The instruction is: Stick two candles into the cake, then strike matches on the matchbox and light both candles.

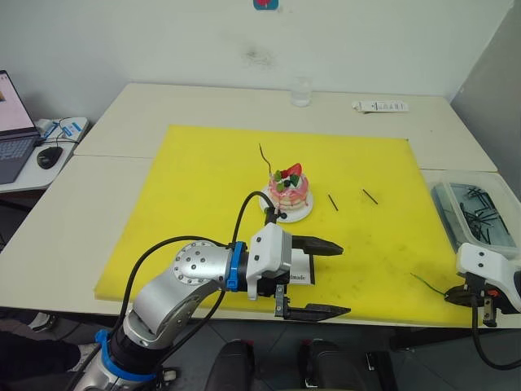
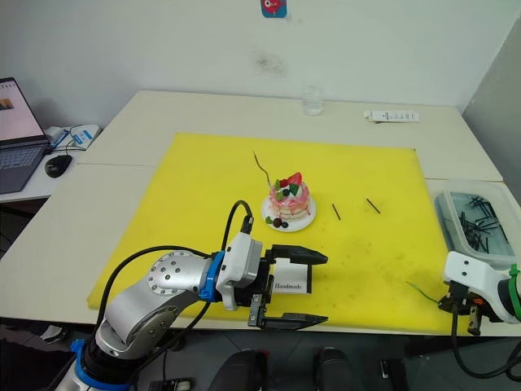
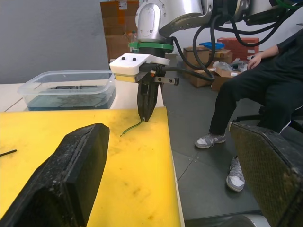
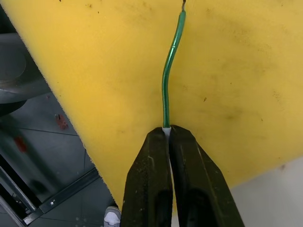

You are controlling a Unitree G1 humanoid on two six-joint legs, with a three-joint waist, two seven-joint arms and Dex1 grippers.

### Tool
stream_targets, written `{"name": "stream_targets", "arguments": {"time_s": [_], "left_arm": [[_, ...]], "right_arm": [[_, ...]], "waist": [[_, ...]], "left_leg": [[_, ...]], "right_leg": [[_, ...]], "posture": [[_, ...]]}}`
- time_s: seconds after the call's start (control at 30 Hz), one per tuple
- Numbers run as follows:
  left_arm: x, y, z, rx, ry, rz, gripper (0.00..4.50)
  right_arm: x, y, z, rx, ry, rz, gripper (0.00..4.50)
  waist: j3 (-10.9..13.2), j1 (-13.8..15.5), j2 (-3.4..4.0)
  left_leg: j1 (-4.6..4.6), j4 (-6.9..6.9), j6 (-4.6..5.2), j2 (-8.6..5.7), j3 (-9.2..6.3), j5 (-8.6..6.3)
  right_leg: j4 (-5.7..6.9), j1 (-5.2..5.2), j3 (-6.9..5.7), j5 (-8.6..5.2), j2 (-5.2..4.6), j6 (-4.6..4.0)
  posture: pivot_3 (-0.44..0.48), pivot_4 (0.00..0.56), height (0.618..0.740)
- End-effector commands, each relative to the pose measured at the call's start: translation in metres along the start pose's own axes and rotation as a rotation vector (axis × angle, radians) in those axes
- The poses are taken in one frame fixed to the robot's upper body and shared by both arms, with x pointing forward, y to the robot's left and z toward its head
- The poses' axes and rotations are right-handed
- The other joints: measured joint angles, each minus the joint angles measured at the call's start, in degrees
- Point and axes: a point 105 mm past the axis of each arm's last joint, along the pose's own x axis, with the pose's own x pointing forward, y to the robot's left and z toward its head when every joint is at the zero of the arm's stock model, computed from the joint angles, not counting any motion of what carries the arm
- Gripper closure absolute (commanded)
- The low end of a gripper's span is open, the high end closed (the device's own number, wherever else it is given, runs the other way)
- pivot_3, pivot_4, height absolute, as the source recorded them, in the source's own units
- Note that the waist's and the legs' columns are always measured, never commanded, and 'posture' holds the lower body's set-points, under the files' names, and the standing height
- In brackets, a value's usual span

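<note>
My right tool (image 4: 168,130) was clamped on the pale end of a green candle (image 4: 166,80), at the near right corner of the yellow mat (image 1: 203,179) on the bench (image 1: 122,114). My left tool (image 1: 326,277) stood wide open at the mat's near edge, with the matchbox (image 2: 291,277) on the mat below it. The cake (image 1: 289,191) sat mid-mat on its white plate (image 1: 286,214), the other candle (image 1: 266,157) already stuck in its far left side. Two matches (image 1: 333,202) lay just right of the cake.

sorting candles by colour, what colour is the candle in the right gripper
Green, with a pale end pinched in the right gripper; the candle shows best in the right wrist view.
</note>
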Motion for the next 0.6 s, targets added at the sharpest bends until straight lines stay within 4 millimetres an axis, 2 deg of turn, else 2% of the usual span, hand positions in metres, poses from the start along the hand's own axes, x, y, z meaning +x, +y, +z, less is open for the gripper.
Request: {"name": "stream_targets", "arguments": {"time_s": [0.03, 0.1, 0.2, 0.27, 0.37, 0.43, 0.5, 0.6], "left_arm": [[0.001, -0.003, 0.006, 0.042, -0.017, -0.016, 0.00], [-0.001, -0.002, 0.003, 0.043, -0.008, -0.010, 0.00], [-0.006, 0.006, -0.001, 0.043, 0.014, 0.040, 0.00], [-0.014, 0.018, -0.006, 0.042, 0.033, 0.117, 0.00], [-0.028, 0.034, -0.009, -0.001, 0.021, 0.270, 0.00], [-0.036, 0.041, -0.009, -0.037, 0.000, 0.374, 0.00], [-0.044, 0.052, -0.008, -0.077, -0.042, 0.506, 0.00], [-0.052, 0.061, -0.005, -0.082, -0.064, 0.652, 0.00]], "right_arm": [[-0.007, -0.004, 0.010, -0.030, -0.008, -0.011, 4.45], [-0.009, -0.005, 0.023, -0.029, -0.055, 0.000, 4.45], [-0.009, -0.002, 0.060, -0.020, -0.228, 0.046, 4.45], [-0.005, -0.003, 0.098, -0.046, -0.422, 0.038, 4.45], [-0.009, -0.017, 0.164, 0.062, -0.782, -0.012, 4.45], [-0.013, -0.024, 0.201, 0.111, -0.962, -0.043, 4.45], [-0.013, -0.030, 0.229, 0.178, -1.099, -0.107, 4.45], [-0.007, -0.022, 0.259, 0.222, -1.260, -0.136, 4.45]], "waist": [[0.00, 0.00, 0.00], [0.00, -0.14, 0.01], [0.00, -0.29, 0.00], [0.02, -0.34, -0.06], [0.08, -0.64, -0.19], [0.08, -0.76, -0.11], [0.07, -0.59, -0.09], [0.05, 0.26, -0.11]], "left_leg": [[0.00, 0.00, 0.00, 0.00, 0.00, 0.00], [0.01, 0.00, 0.00, 0.01, 0.00, 0.00], [0.06, 0.01, 0.00, 0.02, 0.03, 0.00], [0.07, 0.01, 0.00, 0.05, -0.03, 0.00], [0.08, 0.03, 0.00, 0.11, -0.15, 0.00], [0.07, 0.01, 0.00, 0.14, -0.14, 0.01], [0.03, -0.03, -0.01, 0.15, -0.13, 0.01], [-0.11, -0.04, -0.01, 0.16, -0.14, 0.01]], "right_leg": [[0.00, 0.00, 0.00, 0.00, 0.00, 0.00], [0.00, 0.00, 0.01, 0.00, 0.00, 0.00], [0.05, -0.01, 0.02, 0.01, 0.00, 0.01], [0.08, 0.00, 0.00, 0.02, 0.03, 0.02], [0.14, -0.01, 0.00, 0.03, 0.12, 0.03], [0.21, -0.04, 0.06, 0.05, 0.12, 0.03], [0.21, -0.07, 0.03, 0.04, 0.12, 0.03], [0.15, -0.10, -0.03, -0.02, 0.12, 0.10]], "posture": [[0.000, 0.150, 0.740], [0.000, 0.150, 0.740], [0.000, 0.150, 0.740], [0.000, 0.150, 0.740], [0.000, 0.150, 0.740], [0.000, 0.150, 0.740], [0.000, 0.150, 0.740], [0.000, 0.150, 0.740]]}}
